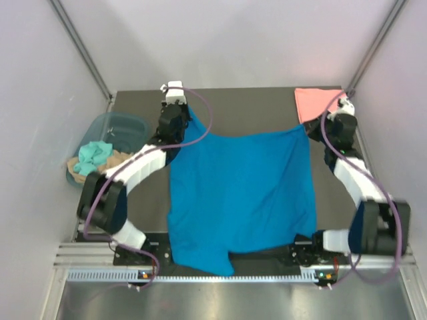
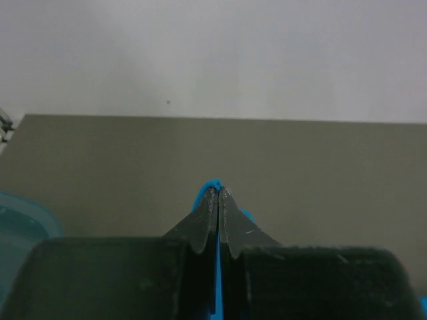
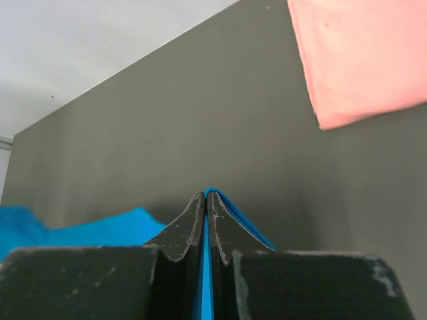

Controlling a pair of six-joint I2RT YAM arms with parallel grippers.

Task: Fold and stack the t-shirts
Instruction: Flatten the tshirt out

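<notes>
The bright blue t-shirt (image 1: pixel 240 193) is stretched wide over the dark table, its near edge hanging past the front rail. My left gripper (image 1: pixel 189 112) is shut on its far left corner; a rim of blue cloth (image 2: pixel 205 189) pokes out around the closed fingertips (image 2: pixel 212 207). My right gripper (image 1: pixel 310 127) is shut on the far right corner, with blue fabric (image 3: pixel 243 220) pinched between its fingers (image 3: pixel 190 223). The salmon pink t-shirt (image 1: pixel 316 103) lies folded flat at the back right corner and also shows in the right wrist view (image 3: pixel 360 60).
A translucent blue-grey tub (image 1: pixel 113 128) stands on the table's left edge with teal cloth (image 1: pixel 92 155) and tan cloth spilling from it; its rim (image 2: pixel 23 223) shows in the left wrist view. Walls close in on the back and both sides.
</notes>
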